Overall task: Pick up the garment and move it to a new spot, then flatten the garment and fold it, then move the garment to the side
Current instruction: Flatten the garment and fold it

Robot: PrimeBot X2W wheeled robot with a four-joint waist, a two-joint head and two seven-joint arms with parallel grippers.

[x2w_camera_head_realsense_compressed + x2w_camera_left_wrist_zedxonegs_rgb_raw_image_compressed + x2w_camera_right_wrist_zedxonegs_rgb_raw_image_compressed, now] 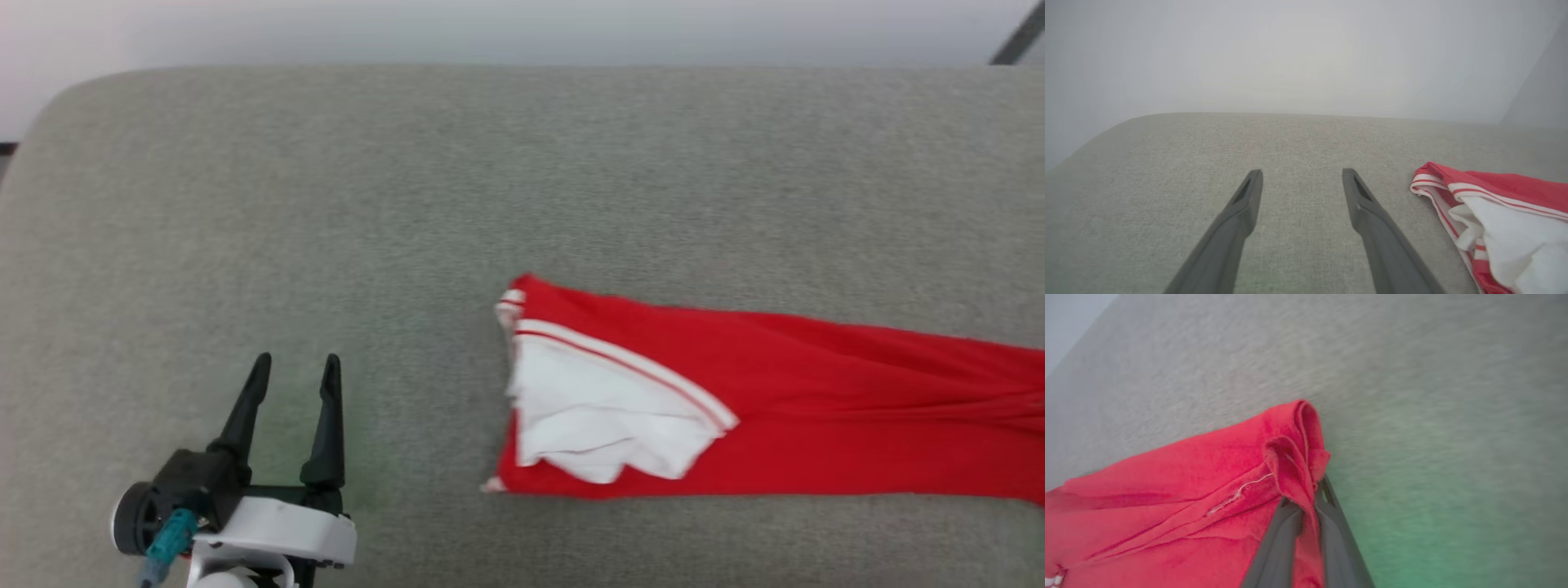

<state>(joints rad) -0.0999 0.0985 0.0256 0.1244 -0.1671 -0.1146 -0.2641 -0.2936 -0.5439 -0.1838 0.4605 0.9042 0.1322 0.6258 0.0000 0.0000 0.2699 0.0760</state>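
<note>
item: red shirt (800,392) w/ white sleeve (604,416) on top, stretched long across right half of grey cushion (326,204), bunched red edge pinched in closed right end effector (1306,500), prob. to drag it aside; left end effector (295,367) open, hovering well apart.
</note>
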